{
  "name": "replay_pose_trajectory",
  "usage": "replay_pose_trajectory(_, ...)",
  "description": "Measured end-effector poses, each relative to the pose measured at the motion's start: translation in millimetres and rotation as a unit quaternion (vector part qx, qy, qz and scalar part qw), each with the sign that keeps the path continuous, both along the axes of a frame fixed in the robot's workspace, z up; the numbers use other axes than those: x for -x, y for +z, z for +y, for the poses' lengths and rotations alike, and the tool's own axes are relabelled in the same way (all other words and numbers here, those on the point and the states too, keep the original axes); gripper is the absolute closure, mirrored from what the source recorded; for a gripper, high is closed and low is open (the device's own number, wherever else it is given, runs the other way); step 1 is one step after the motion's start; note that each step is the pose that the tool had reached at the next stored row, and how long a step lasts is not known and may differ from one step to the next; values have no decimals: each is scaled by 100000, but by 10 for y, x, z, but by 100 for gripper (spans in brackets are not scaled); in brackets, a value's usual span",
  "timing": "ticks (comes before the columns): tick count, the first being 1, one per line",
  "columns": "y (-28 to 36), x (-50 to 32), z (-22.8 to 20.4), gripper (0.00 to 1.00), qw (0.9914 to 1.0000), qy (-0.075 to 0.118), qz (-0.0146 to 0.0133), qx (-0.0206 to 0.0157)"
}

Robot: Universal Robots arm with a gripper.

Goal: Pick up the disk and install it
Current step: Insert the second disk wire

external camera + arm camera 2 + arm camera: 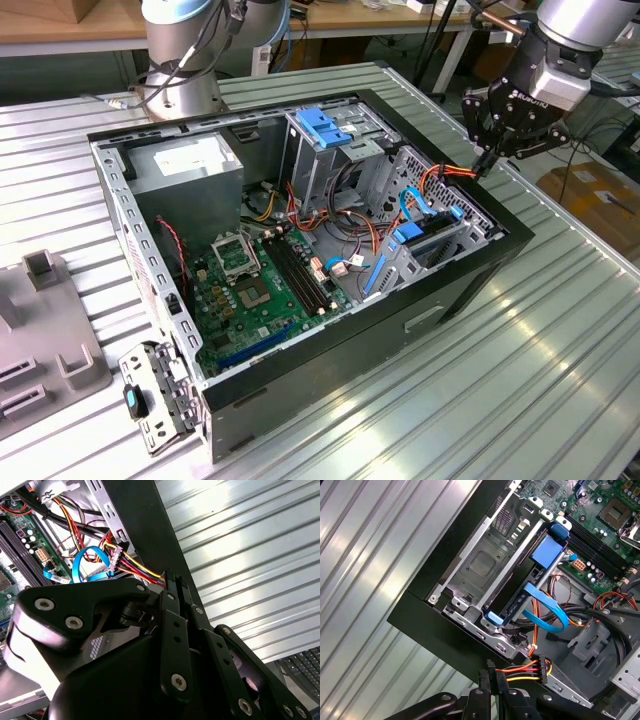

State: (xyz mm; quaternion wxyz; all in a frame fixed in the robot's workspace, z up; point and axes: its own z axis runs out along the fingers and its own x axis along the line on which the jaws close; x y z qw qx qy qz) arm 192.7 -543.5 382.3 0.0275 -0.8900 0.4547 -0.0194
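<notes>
One gripper (487, 160) is all we work with, and it hangs over the case (440, 300) rim at the exterior view's right. Our fingers (490, 677) are closed on the red, yellow and black power cable (525, 671) where it crosses the rim. We see the disk (517, 602) seated on edge in the drive cage (485, 565), its light-blue rail showing and a blue tab (547, 550) at the board end. A blue data cable (547, 611) loops just beside it. The case sits on a ribbed metal table (560, 350).
</notes>
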Motion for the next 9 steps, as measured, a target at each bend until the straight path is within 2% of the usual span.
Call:
replay_pose_trajectory(4, 0, 2, 0, 84, 100000, -82, 1, 1)
replay_pose_trajectory(9, 0, 69, 0, 84, 100000, -76, 1, 0)
